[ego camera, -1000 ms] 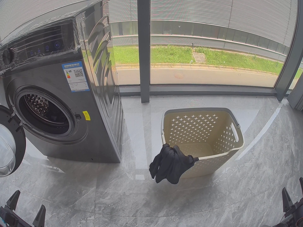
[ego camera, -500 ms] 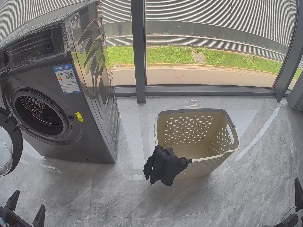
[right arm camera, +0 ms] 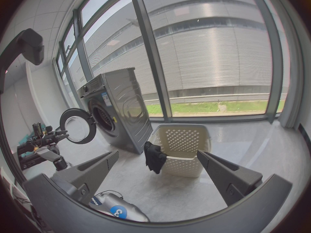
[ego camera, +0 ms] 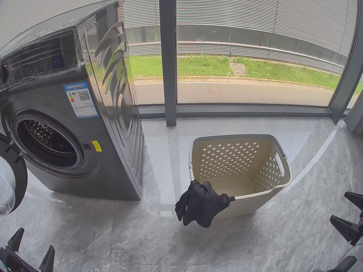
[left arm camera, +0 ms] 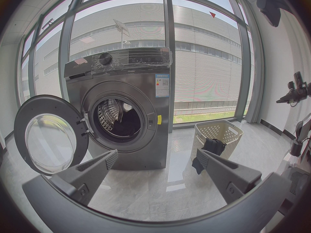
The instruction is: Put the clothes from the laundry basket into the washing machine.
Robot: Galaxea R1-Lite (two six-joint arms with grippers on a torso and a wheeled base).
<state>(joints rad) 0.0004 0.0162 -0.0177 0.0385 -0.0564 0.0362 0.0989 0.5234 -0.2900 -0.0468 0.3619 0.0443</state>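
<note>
- Relative to its support, the black garment (ego camera: 202, 208) keeps its place: it is draped over the near corner of the laundry basket (ego camera: 242, 137), most of it hanging down the outer wall, just above the floor.
- Basket and washing machine (ego camera: 75, 76) sit slightly displaced in the head view compared with a second ago. The whole scene shifts together, so my camera has moved, not the objects.
- My right gripper (ego camera: 339, 206) has risen from the lower edge of the head view and turned, so its fingers now point toward the basket. It is spread wide and holds nothing.
- My left gripper (ego camera: 35, 238) remains low on the machine's side, likewise spread and holding nothing.
- Meaning for the task: no grasp has begun. I judge this an approach phase, with the right arm the likelier one to pick.
- Appearance of the garment: dark, matte, bunched into soft folds, limp, with no stiff edge to grip. I expect it to sag and trail once lifted.
- Destination: the machine's round door (ego camera: 11, 178) is swung fully open, leaving the drum opening (ego camera: 49, 140) unobstructed, well apart from the basket.
</note>
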